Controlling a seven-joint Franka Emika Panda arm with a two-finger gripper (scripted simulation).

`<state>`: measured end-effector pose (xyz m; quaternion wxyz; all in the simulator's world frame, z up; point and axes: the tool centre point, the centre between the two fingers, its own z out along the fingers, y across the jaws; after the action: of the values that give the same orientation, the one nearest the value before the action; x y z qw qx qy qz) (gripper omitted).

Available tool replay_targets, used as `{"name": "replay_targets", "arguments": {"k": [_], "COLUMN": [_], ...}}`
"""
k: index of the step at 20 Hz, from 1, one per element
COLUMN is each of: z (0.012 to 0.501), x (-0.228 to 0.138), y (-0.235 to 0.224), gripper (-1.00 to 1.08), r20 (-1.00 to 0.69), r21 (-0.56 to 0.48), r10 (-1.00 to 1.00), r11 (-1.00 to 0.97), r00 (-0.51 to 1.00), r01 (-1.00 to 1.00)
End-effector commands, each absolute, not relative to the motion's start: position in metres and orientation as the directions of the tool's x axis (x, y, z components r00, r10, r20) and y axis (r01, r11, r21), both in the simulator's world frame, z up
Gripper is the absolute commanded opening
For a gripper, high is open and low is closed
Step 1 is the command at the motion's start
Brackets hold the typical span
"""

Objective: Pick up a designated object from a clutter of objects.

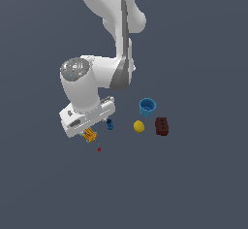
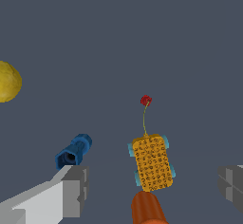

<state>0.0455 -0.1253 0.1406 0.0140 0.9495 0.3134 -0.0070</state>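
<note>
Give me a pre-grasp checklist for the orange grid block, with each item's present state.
1. Claw open: ok, fingers spread wide.
2. Orange grid block between the fingers: ok, about midway.
3. Small blue piece clear of the closing path: cannot tell, it lies close beside one finger.
4. Orange-brown item next to the block: not ok, it may get pinched too.
5. Yellow ball clear: ok, well apart.

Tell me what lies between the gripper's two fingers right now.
In the wrist view, the orange grid block lies between the open gripper's fingers, with an orange-brown rounded piece just before it. Neither finger touches the block.
</note>
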Motion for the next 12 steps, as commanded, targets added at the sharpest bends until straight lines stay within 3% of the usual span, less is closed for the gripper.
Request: {"name": "replay_targets", "arguments": {"k": [1,12], "z": [0.123,0.074], "x": [0.046,0.044], "y": [-0.133,-0.154], "gripper": [1.0,1.0], "r20": [-0.019,-0.004], "r21": [0.017,0.002], "r10": [0.636,0.742], "r11": [-0.771,-0.671], "r00": [0.771,0.671], "r01": [0.637,0.742]}}
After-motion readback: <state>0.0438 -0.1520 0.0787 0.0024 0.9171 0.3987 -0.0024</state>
